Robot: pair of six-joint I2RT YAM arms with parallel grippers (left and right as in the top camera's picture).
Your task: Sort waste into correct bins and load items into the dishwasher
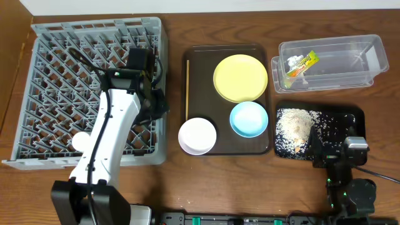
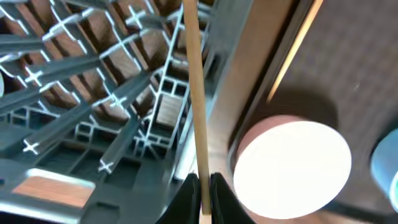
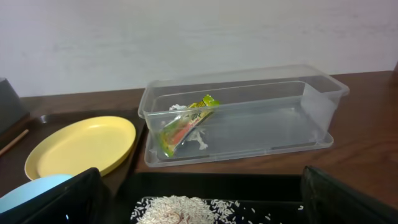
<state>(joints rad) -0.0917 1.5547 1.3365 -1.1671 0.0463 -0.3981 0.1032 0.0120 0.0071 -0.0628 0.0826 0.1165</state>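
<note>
Grips one wooden chopstick [image 2: 194, 93] in the clenched left pincer [image 2: 203, 186] at the right wall of the grey dish rack [image 1: 37, 62], near the white bowl [image 1: 197, 135]. Shows a second chopstick [image 1: 187, 87] along the left edge of the brown tray [image 1: 203, 75], beside the yellow plate [image 1: 240, 77] and blue bowl [image 1: 249, 119]. Holds the right pincer [image 3: 202, 193] spread wide and empty over the black tray [image 1: 350, 115] of rice [image 1: 294, 128]. Shows the wrapper [image 3: 186, 124] inside the clear tub [image 3: 317, 99] and the white cup [image 1: 80, 140] in the rack.
</note>
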